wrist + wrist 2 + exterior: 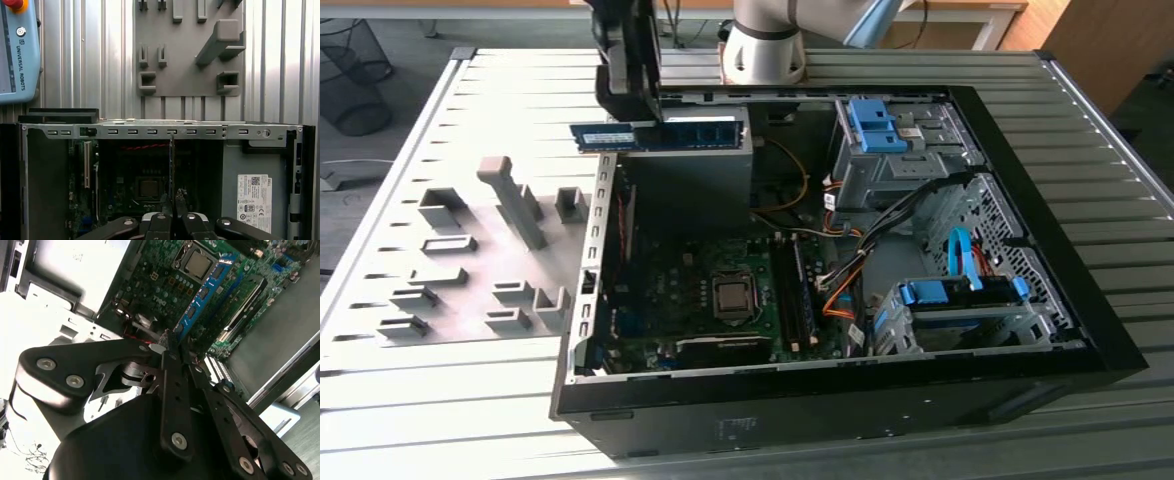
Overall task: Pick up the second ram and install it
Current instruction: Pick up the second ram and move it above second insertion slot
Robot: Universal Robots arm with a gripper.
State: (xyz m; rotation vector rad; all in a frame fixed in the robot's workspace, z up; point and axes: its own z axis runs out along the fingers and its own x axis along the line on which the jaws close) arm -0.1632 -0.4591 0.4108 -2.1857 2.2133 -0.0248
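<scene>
Carrying the second ram [700,133] in clamped jaws above the open computer case; seating likely needs slot [790,290] alignment.

**A:** Where is the arm [767,45]?

**B:** Its pale grey column stands at the top centre of the exterior view, with a blue joint cover to that view's right.

**A:** And the gripper [630,122]?

**B:** It is black, in the upper left of that view, pointing straight down.

**A:** What about its grip?

**B:** In both wrist views the 2 fingers [173,385] are drawn together, pinching the second ram [674,133] between their tips. Black linkage bars [75,372] with silver bolts splay out behind them.
</scene>
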